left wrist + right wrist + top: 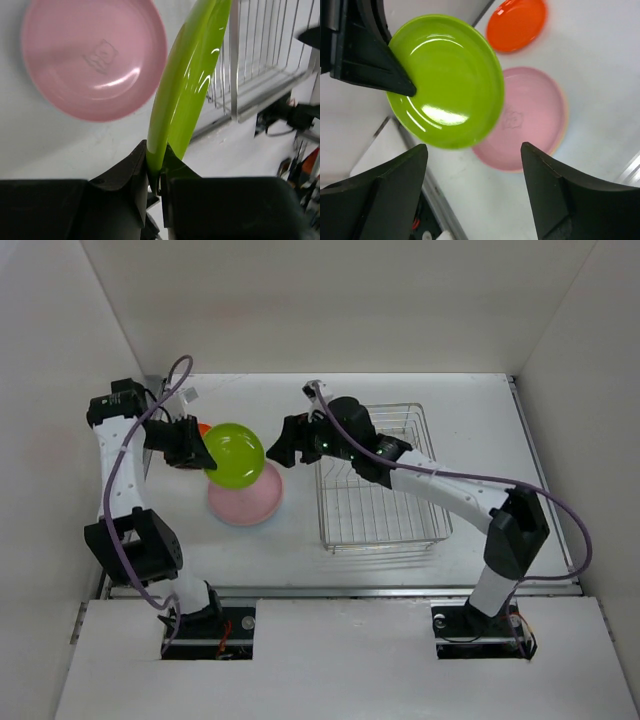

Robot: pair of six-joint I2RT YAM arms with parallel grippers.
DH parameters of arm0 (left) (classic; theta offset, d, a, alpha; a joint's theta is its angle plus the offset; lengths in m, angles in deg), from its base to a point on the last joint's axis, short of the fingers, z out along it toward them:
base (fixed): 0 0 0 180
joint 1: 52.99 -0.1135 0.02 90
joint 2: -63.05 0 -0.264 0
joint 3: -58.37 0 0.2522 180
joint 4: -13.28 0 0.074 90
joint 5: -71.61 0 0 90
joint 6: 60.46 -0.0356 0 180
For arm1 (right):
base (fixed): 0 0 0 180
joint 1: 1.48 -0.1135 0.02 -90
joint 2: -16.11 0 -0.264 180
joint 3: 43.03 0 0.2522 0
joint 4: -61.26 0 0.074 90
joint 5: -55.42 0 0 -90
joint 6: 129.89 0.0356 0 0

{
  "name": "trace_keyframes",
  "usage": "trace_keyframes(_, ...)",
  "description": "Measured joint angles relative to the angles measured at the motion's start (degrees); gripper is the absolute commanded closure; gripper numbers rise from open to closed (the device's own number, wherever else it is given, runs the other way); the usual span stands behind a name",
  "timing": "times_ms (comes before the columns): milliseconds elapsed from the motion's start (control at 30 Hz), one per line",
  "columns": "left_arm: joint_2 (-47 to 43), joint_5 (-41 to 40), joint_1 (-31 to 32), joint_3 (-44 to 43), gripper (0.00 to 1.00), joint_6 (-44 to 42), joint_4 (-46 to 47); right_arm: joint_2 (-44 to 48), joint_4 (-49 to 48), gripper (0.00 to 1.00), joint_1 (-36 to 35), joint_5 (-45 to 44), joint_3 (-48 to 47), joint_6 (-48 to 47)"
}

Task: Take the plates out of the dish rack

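The dish rack [385, 540] lies just to the right of the wide-spread jaws of the right gripper [280, 440]; no plate is seen in it. The green plate [185, 85] is clamped by its rim in the left gripper [156, 167], tilted over the pink plate [90, 55]. Placing seems to be in hand; lowering and a gentle release are needed next.

we bend left arm [113, 475] | we pinch left gripper [156, 152] on green plate [192, 70] rim | we reach right arm [450, 490] leftward | right gripper [473, 147] fingers spread wide
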State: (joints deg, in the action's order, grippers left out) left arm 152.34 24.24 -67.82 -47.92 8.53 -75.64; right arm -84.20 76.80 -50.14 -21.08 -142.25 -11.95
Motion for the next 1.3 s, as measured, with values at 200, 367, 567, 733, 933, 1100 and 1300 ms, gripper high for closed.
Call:
trace_keyframes(200,8.9,-0.7,-8.9,-5.3,1.00,12.0,8.2,9.5,2.7,0.18,0.4,-11.9,0.2,1.0)
trace_keyframes(367,22.1,-3.3,-13.5,-12.0,1.00,21.4,15.7,16.9,2.5,0.18,0.4,-15.6,2.0,0.8)
trace_keyframes(567,36.5,-6.8,-13.6,-20.1,1.00,28.0,20.5,19.3,3.5,0.18,0.4,-17.8,6.0,0.3)
trace_keyframes(733,41.9,-10.6,-13.3,-22.9,0.89,30.0,21.6,21.2,5.6,0.18,0.4,-19.1,9.6,0.2)
trace_keyframes(933,44.5,-13.0,-13.3,-25.0,0.57,30.4,21.7,25.0,5.7,0.18,0.4,-20.0,11.1,0.1)
trace_keyframes(1100,45.7,-16.1,-12.8,-25.2,0.35,29.0,20.2,27.6,5.6,0.16,0.4,-20.5,11.8,0.1)
trace_keyframes(1300,45.7,-20.3,-11.7,-25.1,0.31,26.2,19.1,29.2,5.6,0.16,0.4,-20.5,13.6,0.1)
